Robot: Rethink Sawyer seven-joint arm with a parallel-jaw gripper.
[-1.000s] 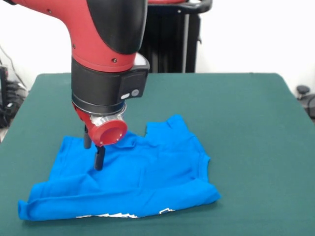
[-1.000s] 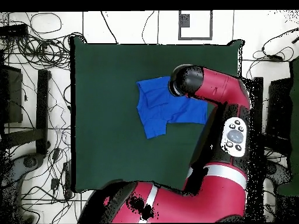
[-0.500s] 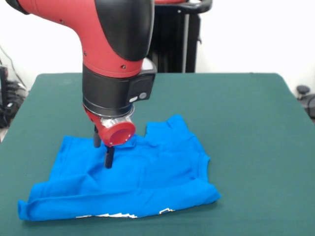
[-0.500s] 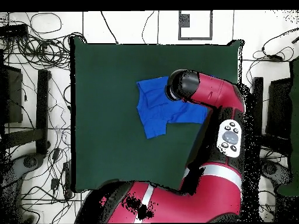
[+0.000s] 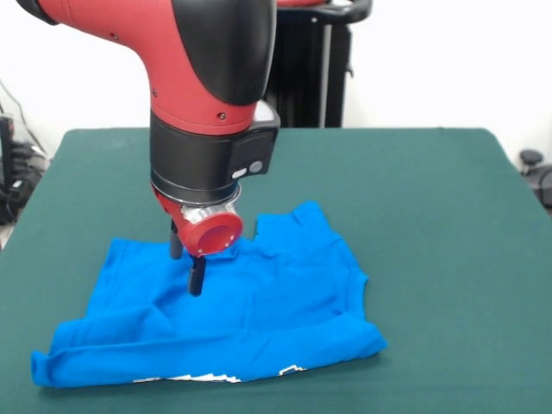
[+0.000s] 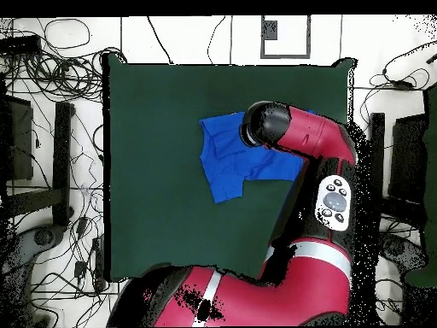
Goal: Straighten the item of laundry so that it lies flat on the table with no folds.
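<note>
Seemingly the T-shirt (image 5: 233, 315) lies doubled over on the green tabletop (image 5: 431, 224), graphic peeking from its front fold. Over its rear half hangs the pincer (image 5: 186, 267), fingers (image 5: 197, 276) parted and empty, probably positioned to pinch the upper layer.

We see a broad table (image 5: 431, 216) covered in dark green felt-like cloth, its surface bare but for one thing: a bright blue T-shirt (image 5: 259, 310) lying rumpled toward the front-left part in the front view. The shirt rests directly on the cloth, doubled over itself, with a thick fold along its nearest edge where a strip of white print peeks out. We find the same table (image 6: 162, 171) from overhead, the shirt (image 6: 224, 166) sitting well inside its edges, partly hidden beneath the robot's arm.
</note>
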